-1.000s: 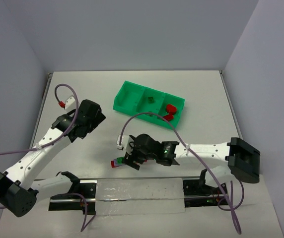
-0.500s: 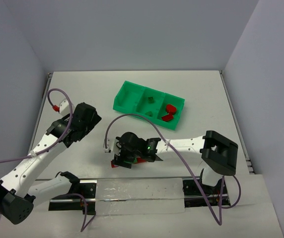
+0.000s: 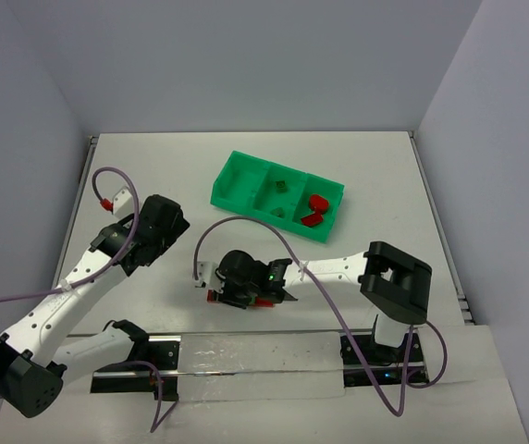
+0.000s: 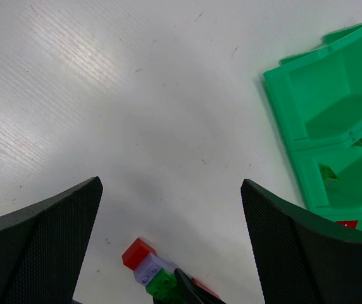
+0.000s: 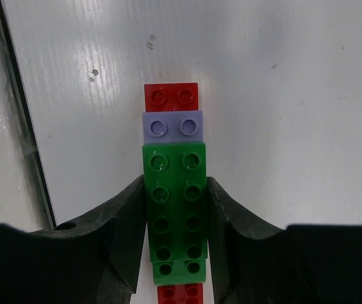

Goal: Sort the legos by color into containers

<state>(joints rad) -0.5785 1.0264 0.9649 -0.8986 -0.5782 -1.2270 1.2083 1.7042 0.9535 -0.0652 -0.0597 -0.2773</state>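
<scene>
A short stack of legos [image 5: 174,190], red, lavender, long green and red again, lies flat on the white table. My right gripper [image 5: 175,209] is shut on the green brick's two sides. From above, the right gripper [image 3: 235,289] covers most of the stack [image 3: 213,296]. The left gripper [image 3: 172,222] hovers wide open to the left of it, holding nothing; its wrist view shows the stack's [image 4: 148,266] red end between and beyond its fingers [image 4: 48,247]. The green tray of containers [image 3: 230,176] sits behind: left compartment empty, green bricks [image 3: 281,188] in the middle, red bricks [image 3: 316,209] on the right.
Purple cables loop over both arms. A black rail with clear plastic sheet [image 3: 255,356] runs along the table's near edge, close to the stack. Grey walls enclose the table on three sides.
The right gripper has slid left over the stack and closed on its green brick. The left arm drifted slightly and stayed open.
</scene>
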